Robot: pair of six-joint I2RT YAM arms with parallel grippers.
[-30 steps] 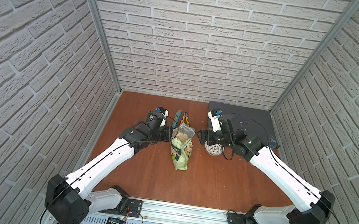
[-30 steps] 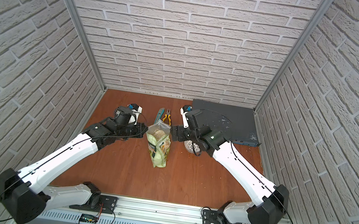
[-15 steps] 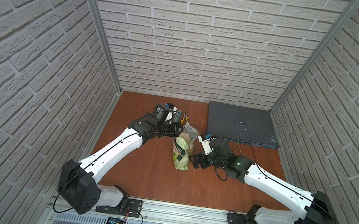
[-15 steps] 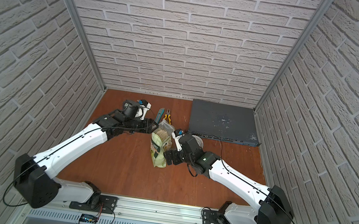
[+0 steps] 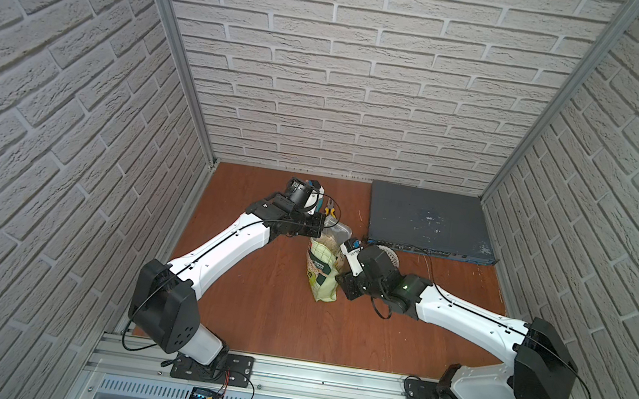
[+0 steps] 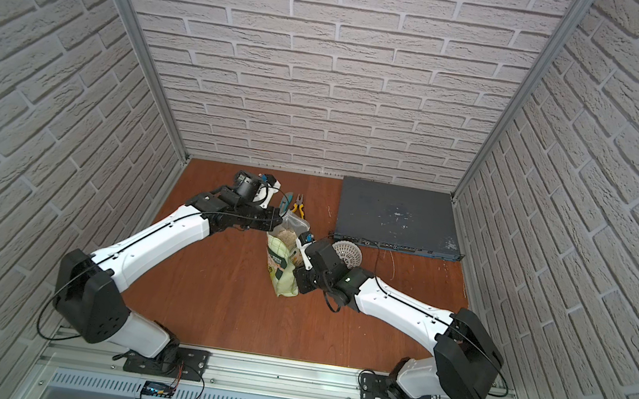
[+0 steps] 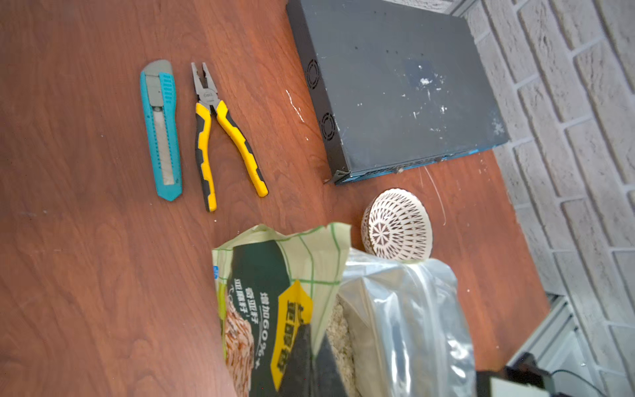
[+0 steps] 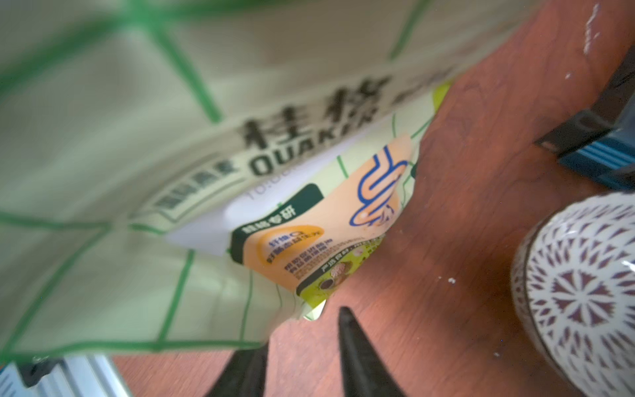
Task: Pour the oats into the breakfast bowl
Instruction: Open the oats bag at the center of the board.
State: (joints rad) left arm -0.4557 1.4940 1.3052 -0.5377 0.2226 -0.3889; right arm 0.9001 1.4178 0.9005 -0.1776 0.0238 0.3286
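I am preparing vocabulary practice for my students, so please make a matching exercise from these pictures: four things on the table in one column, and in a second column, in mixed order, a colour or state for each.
Things
1. box cutter
2. pliers
3. breakfast bowl
4. oat pouch

Descriptions
A. white, with a dark pattern
B. green, top open
C. teal body
D. yellow and black handles

Right pairs: 1-C, 2-D, 3-A, 4-B
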